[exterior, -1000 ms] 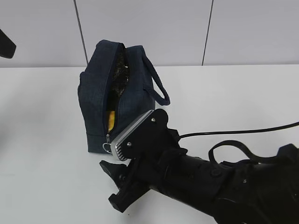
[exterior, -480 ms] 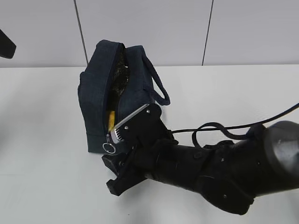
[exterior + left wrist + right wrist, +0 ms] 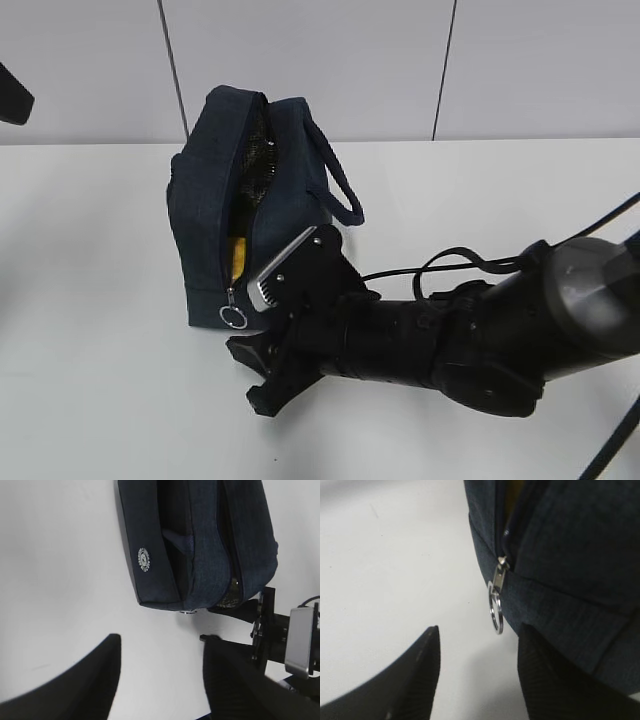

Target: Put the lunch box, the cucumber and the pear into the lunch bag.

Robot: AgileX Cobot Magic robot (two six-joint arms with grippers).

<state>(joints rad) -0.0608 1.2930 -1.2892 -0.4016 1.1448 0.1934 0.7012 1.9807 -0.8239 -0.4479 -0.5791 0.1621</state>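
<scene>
The navy lunch bag (image 3: pixel 205 215) stands upright on the white table with its zipper partly open. A yellow-orange patch (image 3: pixel 237 258) shows in the gap, probably the pear. The lunch box and the cucumber are hidden or out of view. The metal ring pull (image 3: pixel 233 317) hangs at the low end of the zipper. My right gripper (image 3: pixel 250 377) is open and empty, just below and in front of the ring pull (image 3: pixel 496 611), which hangs just beyond the jaw gap (image 3: pixel 479 635). My left gripper (image 3: pixel 160 645) is open and empty, well away from the bag (image 3: pixel 200 545).
The bag's fabric handle (image 3: pixel 340 195) loops out to the right. A white round logo (image 3: pixel 144 560) marks the bag's side. The right arm's black cable (image 3: pixel 470 262) trails across the table. The left arm's tip (image 3: pixel 12 98) shows at the far left edge.
My right arm has swung in toward the bag's front, and its gripper has closed up under the ring pull. The bag and the left arm have not moved.
</scene>
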